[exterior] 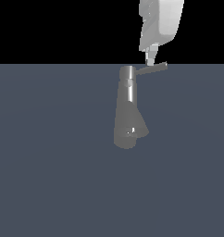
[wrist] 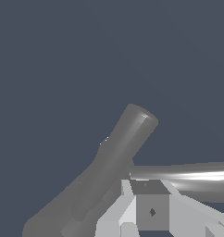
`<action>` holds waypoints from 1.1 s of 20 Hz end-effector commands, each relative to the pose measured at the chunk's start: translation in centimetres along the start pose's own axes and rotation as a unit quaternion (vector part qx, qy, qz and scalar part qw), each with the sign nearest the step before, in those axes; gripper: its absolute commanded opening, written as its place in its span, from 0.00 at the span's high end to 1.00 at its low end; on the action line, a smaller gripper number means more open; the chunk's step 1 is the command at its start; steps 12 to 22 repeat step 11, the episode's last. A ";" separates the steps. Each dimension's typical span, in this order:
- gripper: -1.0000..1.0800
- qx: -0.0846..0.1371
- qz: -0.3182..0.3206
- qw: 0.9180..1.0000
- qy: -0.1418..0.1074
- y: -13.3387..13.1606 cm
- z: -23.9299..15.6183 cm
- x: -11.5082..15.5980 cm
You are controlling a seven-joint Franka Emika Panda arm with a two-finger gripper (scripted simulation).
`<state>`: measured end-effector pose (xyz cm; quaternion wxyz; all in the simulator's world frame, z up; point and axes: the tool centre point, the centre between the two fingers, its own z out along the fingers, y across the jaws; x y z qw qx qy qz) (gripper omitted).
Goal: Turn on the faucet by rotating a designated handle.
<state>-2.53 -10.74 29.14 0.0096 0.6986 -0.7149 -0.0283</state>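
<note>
Hanging right over the handle [exterior: 153, 68], the claw [exterior: 151, 58] is touching it or nearly so; can't tell its opening. Faucet [exterior: 128, 109] is standing upright mid-tabletop [exterior: 49, 162], handle pointing toward the exterior view's right.

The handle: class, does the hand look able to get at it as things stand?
Probably yes. The hand hangs right above the handle, apparently touching it, with nothing between; the faucet stands aside.
</note>
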 end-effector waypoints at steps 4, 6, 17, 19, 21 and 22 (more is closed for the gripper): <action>1.00 -0.003 0.013 1.000 0.001 -0.9 0.9 3.0; 1.00 -0.003 0.014 1.000 0.001 -1.3 1.1 3.6; 1.00 -0.003 0.016 1.000 0.001 -2.0 1.5 4.9; 1.00 -0.003 0.016 1.000 0.001 -2.0 1.5 4.9; 1.00 -0.003 0.016 1.000 0.001 -2.0 1.5 4.9; 1.00 -0.003 0.016 1.000 0.001 -2.0 1.5 4.9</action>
